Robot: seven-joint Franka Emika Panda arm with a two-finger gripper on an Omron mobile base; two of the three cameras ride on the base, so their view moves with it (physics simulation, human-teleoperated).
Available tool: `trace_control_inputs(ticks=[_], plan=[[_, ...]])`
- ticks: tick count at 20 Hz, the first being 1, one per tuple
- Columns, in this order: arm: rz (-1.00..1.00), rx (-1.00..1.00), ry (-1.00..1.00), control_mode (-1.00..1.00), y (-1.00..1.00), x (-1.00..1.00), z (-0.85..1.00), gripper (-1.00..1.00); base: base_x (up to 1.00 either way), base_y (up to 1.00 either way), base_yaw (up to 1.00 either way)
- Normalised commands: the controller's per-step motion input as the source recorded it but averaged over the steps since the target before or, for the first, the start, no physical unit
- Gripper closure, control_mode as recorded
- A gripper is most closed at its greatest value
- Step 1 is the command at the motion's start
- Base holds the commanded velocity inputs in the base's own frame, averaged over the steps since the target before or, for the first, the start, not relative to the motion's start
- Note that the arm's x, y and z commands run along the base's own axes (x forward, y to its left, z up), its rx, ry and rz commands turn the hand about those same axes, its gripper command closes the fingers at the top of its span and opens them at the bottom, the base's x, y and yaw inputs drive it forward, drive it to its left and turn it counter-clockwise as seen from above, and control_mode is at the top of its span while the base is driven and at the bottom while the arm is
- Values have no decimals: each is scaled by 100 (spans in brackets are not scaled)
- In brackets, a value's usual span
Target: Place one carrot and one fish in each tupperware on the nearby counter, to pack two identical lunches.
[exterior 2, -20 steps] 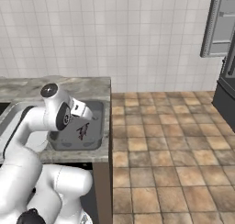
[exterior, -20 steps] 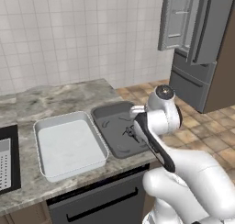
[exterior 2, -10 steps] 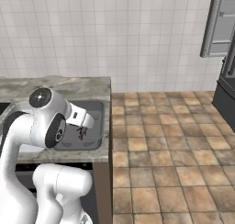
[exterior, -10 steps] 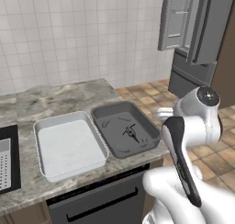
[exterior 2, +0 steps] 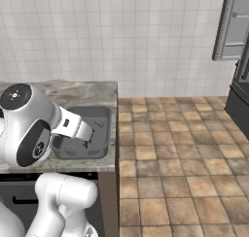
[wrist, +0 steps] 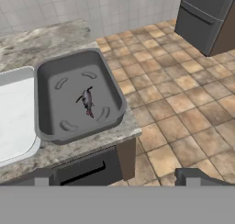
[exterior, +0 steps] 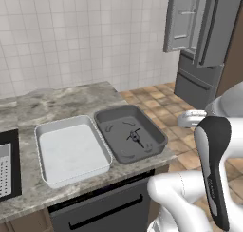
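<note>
Two tupperware trays sit side by side on the marble counter. The pale grey-white tupperware (exterior: 71, 149) (wrist: 11, 113) holds nothing that I can see. A small blackish fish (exterior: 135, 137) (wrist: 86, 101) lies in the middle of the dark grey tupperware (exterior: 156, 136) (wrist: 41, 81) (exterior 2: 102, 126). My gripper (wrist: 117, 176) is open, its fingertips (wrist: 43, 177) wide apart with nothing between them. It is held up in front of the counter, looking forward at the dark tray. The carrot is out of view.
A white perforated sink basket (exterior: 4, 171) sits in the sink at the counter's left. The counter ends just right of the dark tray, over a tiled floor (wrist: 183, 103). A dark fridge (exterior: 197, 86) with an open door (exterior: 187, 17) stands beyond.
My arm has swung up and away from above the dark tray, back in front of the counter. The fish has stayed in the dark tray.
</note>
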Motion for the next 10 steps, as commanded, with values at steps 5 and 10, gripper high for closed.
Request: trace_control_inputs(ticks=[5, 10], plan=[[0, 0, 0, 100, 0, 0, 0, -100, -84, -43, -1], [0, 0, 0, 100, 0, 0, 0, -100, -71, -100, -8]])
